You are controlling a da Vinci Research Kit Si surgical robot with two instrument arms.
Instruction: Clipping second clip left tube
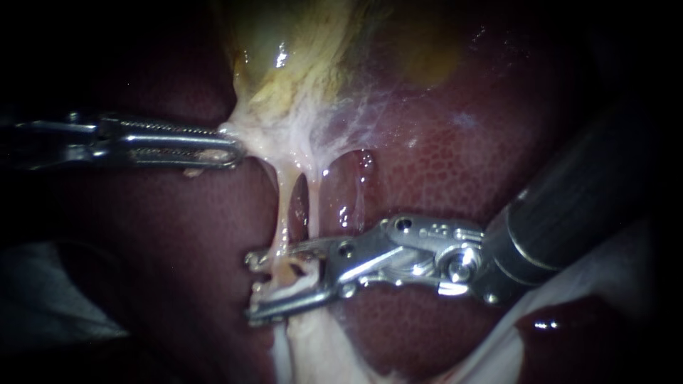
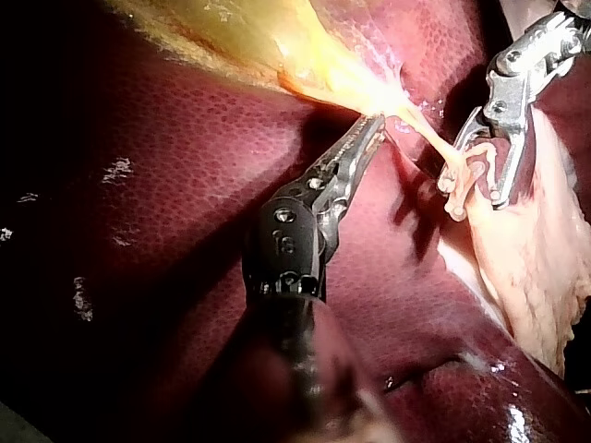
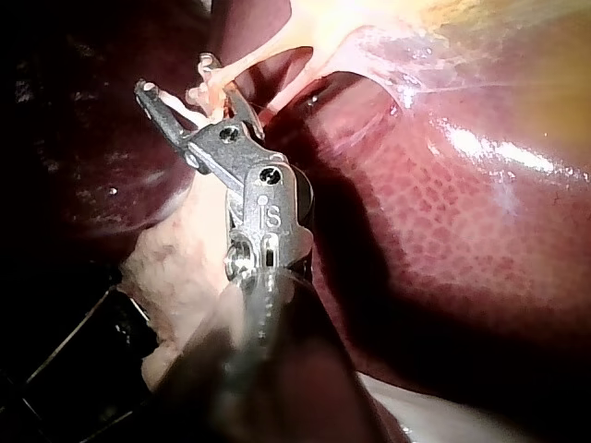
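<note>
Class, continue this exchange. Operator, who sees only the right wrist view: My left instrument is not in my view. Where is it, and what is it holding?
Observer: Your left instrument comes in from the endoscope view's left, jaws shut on pale tissue below the gallbladder.
Operator: Is it touching my right instrument?
Observer: No, they are apart; the left tube runs down from that pale tissue into the right instrument's open jaws.

The right instrument (image 3: 189,92) is seen with its jaws parted, and a pale tube (image 3: 242,63) is straddled between them. Ahead of the jaws, the tube is seen running to the yellowish gallbladder (image 3: 480,18). Glistening dark red liver (image 3: 443,221) is spread beside the instrument, and a pale flap of tissue (image 3: 175,268) is laid along its other side.
</note>
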